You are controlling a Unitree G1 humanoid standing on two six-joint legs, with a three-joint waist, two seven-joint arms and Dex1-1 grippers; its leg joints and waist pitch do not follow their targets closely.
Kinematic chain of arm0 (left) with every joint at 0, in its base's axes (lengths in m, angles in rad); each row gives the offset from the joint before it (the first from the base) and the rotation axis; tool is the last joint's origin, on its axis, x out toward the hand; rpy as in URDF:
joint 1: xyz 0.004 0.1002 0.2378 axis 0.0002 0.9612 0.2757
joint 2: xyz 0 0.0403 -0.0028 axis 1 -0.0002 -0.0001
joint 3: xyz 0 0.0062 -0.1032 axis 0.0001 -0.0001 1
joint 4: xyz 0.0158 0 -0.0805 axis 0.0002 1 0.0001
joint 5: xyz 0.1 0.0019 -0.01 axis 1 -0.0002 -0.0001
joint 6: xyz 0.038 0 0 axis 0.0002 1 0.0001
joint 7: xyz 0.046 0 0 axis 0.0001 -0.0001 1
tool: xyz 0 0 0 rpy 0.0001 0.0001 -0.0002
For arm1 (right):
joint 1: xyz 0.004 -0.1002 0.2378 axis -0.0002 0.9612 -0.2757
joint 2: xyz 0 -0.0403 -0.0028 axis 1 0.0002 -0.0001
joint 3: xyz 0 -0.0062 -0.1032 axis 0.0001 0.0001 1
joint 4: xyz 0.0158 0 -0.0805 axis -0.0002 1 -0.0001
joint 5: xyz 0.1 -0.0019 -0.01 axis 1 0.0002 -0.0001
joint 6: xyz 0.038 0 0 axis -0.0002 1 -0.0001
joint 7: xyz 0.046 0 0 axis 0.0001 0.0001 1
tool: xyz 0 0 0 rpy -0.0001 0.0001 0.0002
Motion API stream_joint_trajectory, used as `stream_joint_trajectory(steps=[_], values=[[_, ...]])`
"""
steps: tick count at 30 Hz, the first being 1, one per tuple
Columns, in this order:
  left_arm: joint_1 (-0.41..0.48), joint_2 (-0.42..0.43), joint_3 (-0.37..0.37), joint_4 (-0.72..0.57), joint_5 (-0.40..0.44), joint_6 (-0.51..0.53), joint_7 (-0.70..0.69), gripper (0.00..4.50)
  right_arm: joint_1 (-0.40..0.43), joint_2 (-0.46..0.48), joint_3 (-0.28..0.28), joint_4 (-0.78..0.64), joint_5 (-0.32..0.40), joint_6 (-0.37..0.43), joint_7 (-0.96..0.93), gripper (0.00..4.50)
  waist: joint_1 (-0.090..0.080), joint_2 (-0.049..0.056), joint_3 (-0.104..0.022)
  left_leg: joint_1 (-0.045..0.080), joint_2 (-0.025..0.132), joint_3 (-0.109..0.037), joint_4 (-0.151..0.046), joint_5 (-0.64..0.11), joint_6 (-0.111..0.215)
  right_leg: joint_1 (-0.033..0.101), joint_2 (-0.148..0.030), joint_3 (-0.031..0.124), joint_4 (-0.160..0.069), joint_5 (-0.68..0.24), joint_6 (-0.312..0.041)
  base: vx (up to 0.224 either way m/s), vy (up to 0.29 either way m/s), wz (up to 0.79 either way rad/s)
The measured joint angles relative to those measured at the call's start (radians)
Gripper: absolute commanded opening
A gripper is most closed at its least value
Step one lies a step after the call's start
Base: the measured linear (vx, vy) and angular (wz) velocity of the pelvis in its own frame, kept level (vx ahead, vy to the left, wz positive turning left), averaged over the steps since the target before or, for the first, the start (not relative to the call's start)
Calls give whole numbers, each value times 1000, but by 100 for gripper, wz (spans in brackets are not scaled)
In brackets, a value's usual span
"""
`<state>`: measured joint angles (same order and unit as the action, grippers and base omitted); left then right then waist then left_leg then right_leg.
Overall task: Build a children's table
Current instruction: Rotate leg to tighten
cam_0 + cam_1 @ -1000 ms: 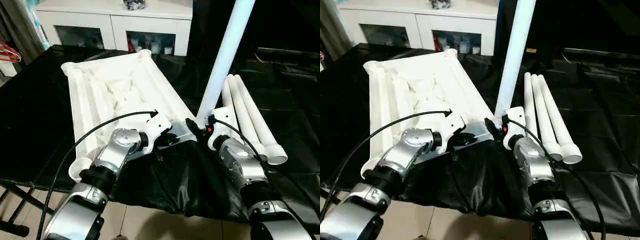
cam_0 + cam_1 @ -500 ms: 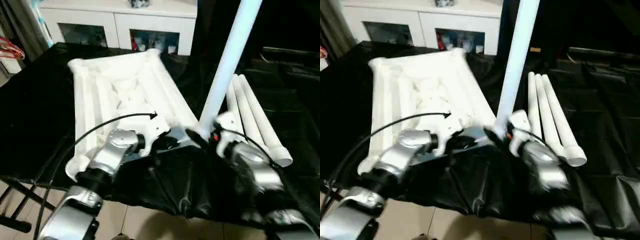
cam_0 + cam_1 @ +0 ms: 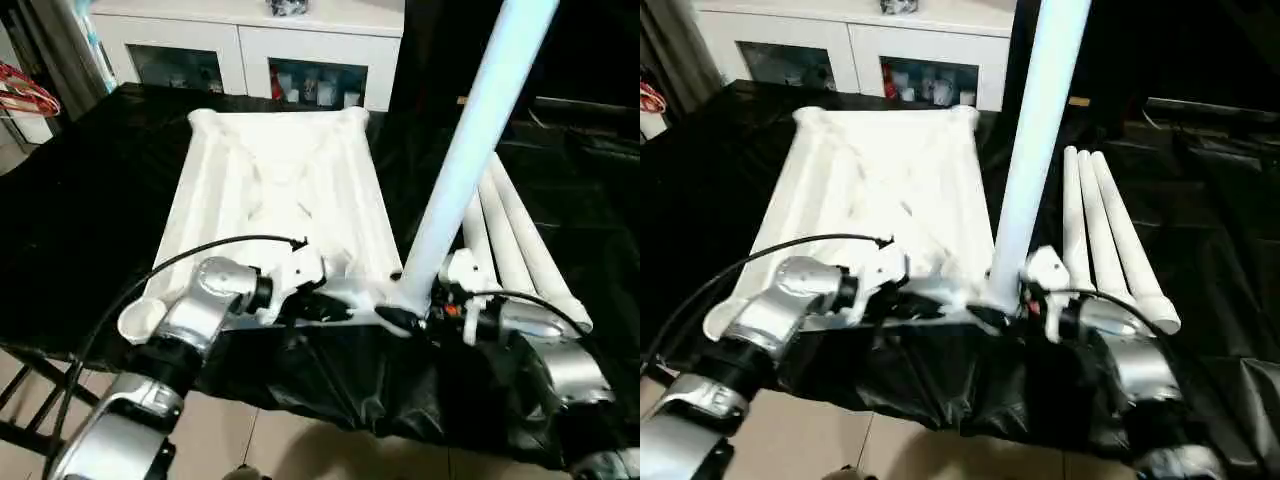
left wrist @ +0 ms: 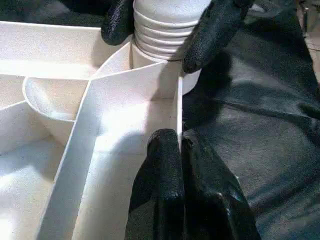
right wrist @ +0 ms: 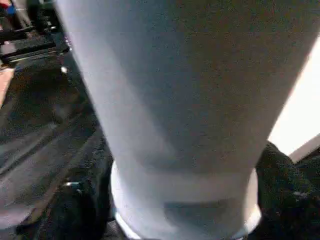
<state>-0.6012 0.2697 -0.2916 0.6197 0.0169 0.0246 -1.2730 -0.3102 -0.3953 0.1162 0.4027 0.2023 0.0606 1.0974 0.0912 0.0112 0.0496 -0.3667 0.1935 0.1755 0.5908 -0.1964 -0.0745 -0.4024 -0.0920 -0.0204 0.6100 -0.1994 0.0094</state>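
Black sheeting (image 3: 80,200) is spread over the whole work surface, and a white glass-door cabinet (image 3: 250,45) is seen along the far wall. At the far left edge, a bit of red wire (image 3: 30,95) is glimpsed beside the sheet.

On the sheeting, left of centre, the table top (image 3: 290,200) is laid upside down, ribbed underside up, with its rounded corner sockets at the four corners. At its near edge the left gripper (image 4: 179,150) is found: its two black fingers are pressed together, and the thin near rim of the top is pinched between the fingertips, as seen in the left wrist view. A black cable (image 3: 180,262) is looped over the silver left forearm (image 3: 195,310).

Just right of that, at the near right corner socket, the upright leg (image 3: 470,140) is stood on end, leaning slightly to the right as it rises out of the picture. Its ridged base is seated at the socket, and the right gripper (image 3: 405,310) is clamped around that base, one black finger on each side of it, spread by the width of the tube.

Further right, three spare legs (image 3: 515,240) are laid side by side on the sheet, touching one another, wider ends toward the near side, close beside the right wrist.
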Motion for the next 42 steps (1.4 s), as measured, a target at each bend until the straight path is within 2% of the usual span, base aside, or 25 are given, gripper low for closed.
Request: stream_joint_trajectory(steps=[3,8,10,12,14,18,22,24,28,37,42], values=[[0,6,0,0,-1,-2,-14,0,4,-1,4,-13,1,15,4,287,-1,0,0,0,0,0,0,0,0,0,0,0,0,0,0,0,0,0],[0,6,7,8,-3,-2,-4,0,1,16,-1,-6,0,20,-19,281,-2,0,0,0,0,0,0,0,0,0,0,0,1,0,0,0,0,0],[-2,-3,22,25,1,0,50,0,-17,59,-19,35,-18,5,-101,280,-8,0,0,1,0,0,1,0,0,1,0,1,2,1,-1,0,0,0],[-20,-35,40,59,23,7,162,0,-76,139,-53,129,-56,-25,-286,279,-29,0,0,1,0,0,1,0,-1,1,0,1,1,4,-5,-26,0,-3],[-29,-61,40,67,32,21,216,0,-101,161,-63,165,-73,-31,-381,279,-38,0,0,2,-1,0,0,0,-1,0,0,1,0,4,-5,0,0,0],[-32,-114,52,69,62,55,355,0,-162,231,-102,250,-83,-24,-563,279,-38,2,-1,3,-1,-1,-2,0,-1,1,0,2,1,5,-3,0,0,0],[-33,-154,60,64,69,88,436,0,-206,258,-125,306,-92,-27,-652,279,-35,3,-2,1,-1,-1,-1,1,-1,1,0,2,1,6,-3,0,0,0],[-33,-162,60,61,73,93,451,0,-219,265,-142,331,-94,-40,-655,334,-35,4,-3,1,-1,0,-1,1,-1,1,0,2,0,6,-3,0,0,0],[-27,-162,59,52,74,93,446,0,-220,267,-147,338,-90,-52,-639,367,-35,6,-4,0,-1,0,-1,1,-1,1,0,2,-1,5,-3,0,0,0],[2,-112,55,5,52,90,310,0,-150,185,-110,267,-78,-90,-382,367,-32,9,-5,0,-1,0,-2,1,-1,0,1,1,-1,4,0,0,0,0],[3,-66,40,5,26,69,175,0,-71,101,-74,143,-33,-48,-186,367,-23,9,-5,0,-1,0,-1,1,-1,-1,0,1,-3,4,0,0,0,0]])
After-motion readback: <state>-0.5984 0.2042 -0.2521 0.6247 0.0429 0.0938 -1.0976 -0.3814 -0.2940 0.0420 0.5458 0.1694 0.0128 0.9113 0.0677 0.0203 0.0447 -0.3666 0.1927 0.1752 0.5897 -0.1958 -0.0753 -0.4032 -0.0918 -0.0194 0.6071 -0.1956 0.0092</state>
